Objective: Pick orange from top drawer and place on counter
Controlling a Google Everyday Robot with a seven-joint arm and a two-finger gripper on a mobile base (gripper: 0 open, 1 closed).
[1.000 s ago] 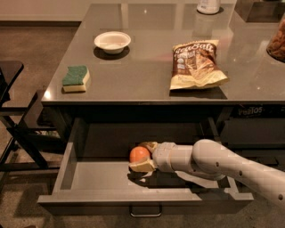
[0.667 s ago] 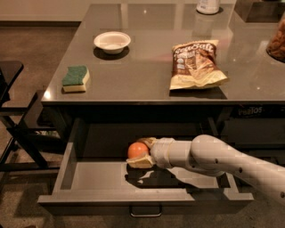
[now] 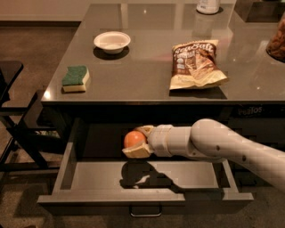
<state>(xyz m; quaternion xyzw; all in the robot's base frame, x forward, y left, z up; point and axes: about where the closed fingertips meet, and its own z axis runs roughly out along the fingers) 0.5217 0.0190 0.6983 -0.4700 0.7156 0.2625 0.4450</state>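
The orange (image 3: 132, 139) is held between my gripper's (image 3: 136, 141) tan fingers, lifted above the floor of the open top drawer (image 3: 147, 176) and just below the counter's dark front edge. My white arm reaches in from the right. The drawer's grey front with its small metal pull handle (image 3: 145, 211) is at the bottom. The grey counter (image 3: 147, 75) spreads above it.
On the counter lie a white bowl (image 3: 112, 42), a green and yellow sponge (image 3: 75, 79) and a chip bag (image 3: 195, 63). A white container (image 3: 208, 6) stands at the back. Dark chair frames (image 3: 18, 129) stand at the left.
My gripper has lifted the orange up from the drawer floor and moved it slightly left, closer to the counter's underside.
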